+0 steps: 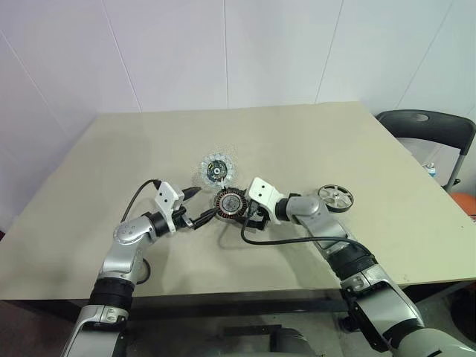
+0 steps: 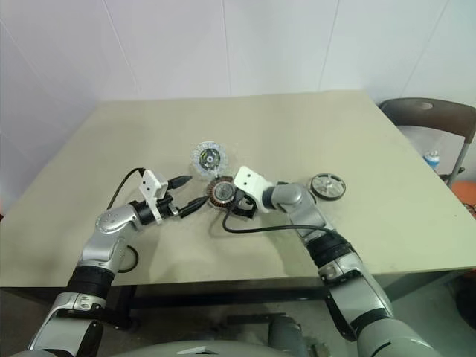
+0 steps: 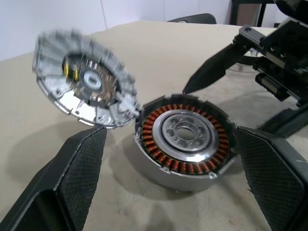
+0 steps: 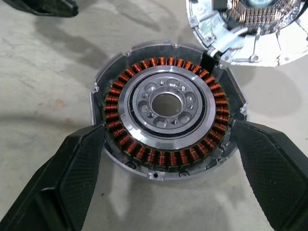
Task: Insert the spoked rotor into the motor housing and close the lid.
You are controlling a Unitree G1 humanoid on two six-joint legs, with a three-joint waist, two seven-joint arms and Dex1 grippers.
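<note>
Motor housing [image 4: 166,115] sits on the table [image 1: 312,141] near its middle, copper windings up, silver hub exposed and empty; the hinged lid [image 3: 82,79] stands swung open on its far-left side, still joined at the hinge. Spoked rotor [image 1: 335,196] lies flat well to the right of the housing, untouched, beyond the right arm's wrist. Left gripper [image 1: 198,207] is level, jaws spread wide and holding nothing, its fingers pointing at the housing from the left; the left wrist view shows the housing between the two pads, none visibly pressing on it. Right gripper [image 4: 166,159] is tilted down over the housing from the near-right side, jaws likewise wide apart and empty, one pad on each side of the ring; contact with the rim cannot be told. Judgement: the step in hand looks like bracing or squaring the housing before the rotor is fetched, with insertion not yet done. To do it well: let one gripper, probably the left, steady the housing by its outer wall only, clear of the windings and of the hinge, so the lid stays open and out of the way. The right gripper should then go to the rotor, take it by the rim, keep it level, and centre it over the hub before lowering. Risk: a tilted disc may jam on the windings.
</note>
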